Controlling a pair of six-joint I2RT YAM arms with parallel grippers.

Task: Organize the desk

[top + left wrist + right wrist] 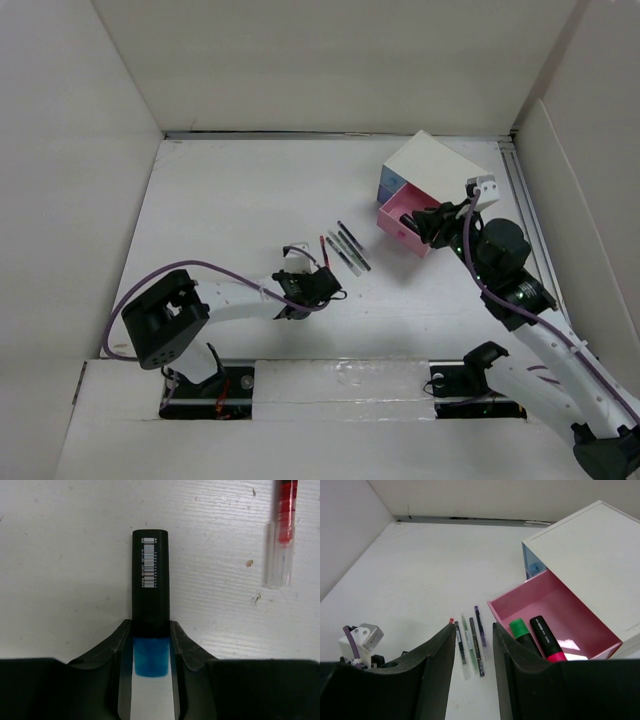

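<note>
On the white desk (230, 200) my left gripper (318, 285) (151, 625) is shut on a black marker (151, 575) with a blue cap. The marker lies low over the tabletop and its barrel sticks out ahead of the fingers. Several thin pens (345, 248) (472, 642) lie side by side just to the right of it, and a red one (282, 530) shows in the left wrist view. My right gripper (432, 225) (474, 627) hangs open and empty high up by the open pink drawer (400, 212) (545, 595).
The pink drawer belongs to a small white drawer box (432, 165) (590, 545) at the back right. It holds a green-capped marker (521, 628) and a pink-capped marker (546, 637). White panels wall the desk on the left, back and right.
</note>
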